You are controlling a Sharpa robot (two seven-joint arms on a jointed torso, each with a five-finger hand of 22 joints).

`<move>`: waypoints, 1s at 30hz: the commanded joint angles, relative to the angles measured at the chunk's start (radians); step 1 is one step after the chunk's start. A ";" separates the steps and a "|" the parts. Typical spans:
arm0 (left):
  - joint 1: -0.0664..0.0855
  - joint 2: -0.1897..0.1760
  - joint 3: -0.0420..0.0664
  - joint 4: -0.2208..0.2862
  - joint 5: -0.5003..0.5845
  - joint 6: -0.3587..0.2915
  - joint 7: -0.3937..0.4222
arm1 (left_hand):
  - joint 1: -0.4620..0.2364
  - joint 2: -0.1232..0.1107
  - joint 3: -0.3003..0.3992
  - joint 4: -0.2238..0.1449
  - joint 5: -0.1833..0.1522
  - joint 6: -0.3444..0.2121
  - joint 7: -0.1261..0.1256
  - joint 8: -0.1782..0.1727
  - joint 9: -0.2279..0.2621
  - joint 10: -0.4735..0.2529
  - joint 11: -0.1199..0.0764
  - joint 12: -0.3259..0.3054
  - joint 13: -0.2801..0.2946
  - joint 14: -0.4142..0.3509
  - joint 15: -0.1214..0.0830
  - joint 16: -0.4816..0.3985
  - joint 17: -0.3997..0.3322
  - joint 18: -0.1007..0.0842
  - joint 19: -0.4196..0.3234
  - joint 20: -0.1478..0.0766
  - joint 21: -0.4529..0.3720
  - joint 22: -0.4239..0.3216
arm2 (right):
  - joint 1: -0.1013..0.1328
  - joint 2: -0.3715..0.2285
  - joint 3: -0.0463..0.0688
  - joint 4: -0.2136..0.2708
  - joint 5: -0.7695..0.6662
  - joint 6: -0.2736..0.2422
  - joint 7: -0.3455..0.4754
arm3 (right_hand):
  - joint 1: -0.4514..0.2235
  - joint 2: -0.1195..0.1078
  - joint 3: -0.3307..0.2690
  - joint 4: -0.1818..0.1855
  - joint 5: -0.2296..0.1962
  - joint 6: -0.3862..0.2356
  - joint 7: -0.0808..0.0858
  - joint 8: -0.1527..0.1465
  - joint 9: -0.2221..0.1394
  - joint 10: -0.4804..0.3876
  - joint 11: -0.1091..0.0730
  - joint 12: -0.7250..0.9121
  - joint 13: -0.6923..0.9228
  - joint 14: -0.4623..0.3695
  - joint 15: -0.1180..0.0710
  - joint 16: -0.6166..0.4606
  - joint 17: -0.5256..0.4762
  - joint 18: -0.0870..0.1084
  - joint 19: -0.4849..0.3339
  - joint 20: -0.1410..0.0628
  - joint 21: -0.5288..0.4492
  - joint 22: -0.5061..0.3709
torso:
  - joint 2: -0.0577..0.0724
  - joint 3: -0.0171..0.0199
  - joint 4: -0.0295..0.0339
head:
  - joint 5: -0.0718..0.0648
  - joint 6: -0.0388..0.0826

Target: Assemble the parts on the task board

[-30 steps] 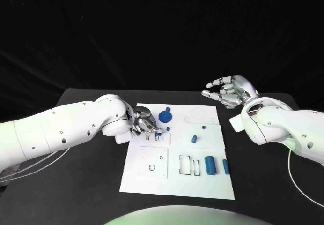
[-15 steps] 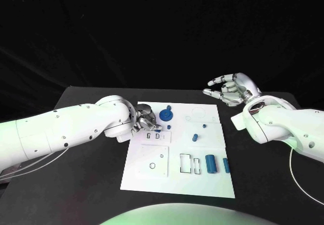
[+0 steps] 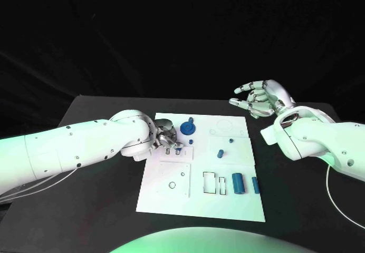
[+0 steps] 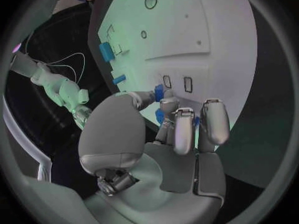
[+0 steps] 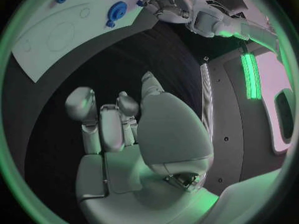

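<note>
White task board (image 3: 199, 182), small blue parts (image 3: 238, 183)

the left robot hand (image 3: 165, 136) hangs low over the far-left part of the white board (image 3: 201, 205), its fingers curled round a small blue piece (image 4: 159, 91) right at two small slots (image 3: 172, 152), so that corner is blocked. a round blue part (image 3: 188, 128) sits just beside it. the right robot hand (image 3: 261, 98) is raised past the board's far right corner, fingers apart, well clear of it. the board's right side carries scattered blue pieces (image 3: 237, 183). bare black desk (image 3: 99, 211) lies open along both sides.
</note>
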 commanded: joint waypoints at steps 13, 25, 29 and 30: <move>-0.003 0.008 -0.002 -0.003 -0.042 0.062 -0.006 | -0.011 -0.001 0.205 -0.197 0.002 0.012 -0.008 0.005 0.004 0.015 -0.001 0.012 0.012 0.067 -0.005 0.006 0.132 -0.010 0.009 -0.002 0.006 0.000 | -0.001 0.009 0.000 -0.012 0.114 -0.008 0.099 | 0.074 0.028 -0.027 -0.002 -0.001 -0.093 0.074 0.030 -0.030 -0.259 0.078 -0.472 -0.564 -0.364 0.090 -0.723 -0.529 0.041 -0.279 0.093 -0.605 -0.437 | 0.000 0.0000 -0.0001 | 0.000 -0.003; -0.004 0.005 -0.003 0.000 -0.064 0.103 -0.011 | -0.020 -0.002 0.213 -0.205 0.003 0.017 -0.009 0.006 0.006 0.028 -0.003 0.024 0.032 0.069 -0.007 0.008 0.137 -0.010 0.010 -0.003 0.006 0.001 | -0.001 0.011 0.000 -0.018 0.141 -0.014 0.119 | 0.091 0.034 -0.034 -0.005 -0.001 -0.111 0.083 0.037 -0.061 -0.210 0.093 -0.593 -0.820 -0.360 0.116 -0.978 -0.652 0.042 -0.274 0.118 -0.732 -0.589 | 0.000 -0.0006 0.0009 | 0.001 -0.006; -0.005 0.004 -0.003 -0.001 -0.069 0.105 -0.011 | -0.020 -0.002 0.213 -0.205 0.003 0.017 -0.009 0.006 0.006 0.028 -0.003 0.024 0.032 0.069 -0.007 0.008 0.137 -0.010 0.010 -0.003 0.006 0.001 | -0.001 0.012 0.000 -0.018 0.143 -0.014 0.120 | 0.092 0.033 -0.034 -0.005 -0.001 -0.110 0.084 0.038 -0.063 -0.209 0.094 -0.595 -0.826 -0.358 0.116 -0.983 -0.654 0.042 -0.273 0.118 -0.734 -0.592 | 0.000 0.0001 0.0007 | 0.002 -0.005; -0.005 0.004 -0.003 -0.001 -0.071 0.104 -0.011 | -0.021 -0.002 0.214 -0.207 0.004 0.018 -0.009 0.006 0.007 0.028 -0.003 0.024 0.031 0.069 -0.007 0.009 0.137 -0.010 0.010 -0.003 0.006 0.000 | -0.001 0.012 0.000 -0.018 0.143 -0.014 0.121 | 0.092 0.033 -0.034 -0.005 -0.001 -0.110 0.084 0.038 -0.063 -0.209 0.094 -0.595 -0.826 -0.358 0.116 -0.983 -0.654 0.042 -0.273 0.118 -0.734 -0.592 | 0.000 0.0001 0.0007 | 0.002 -0.005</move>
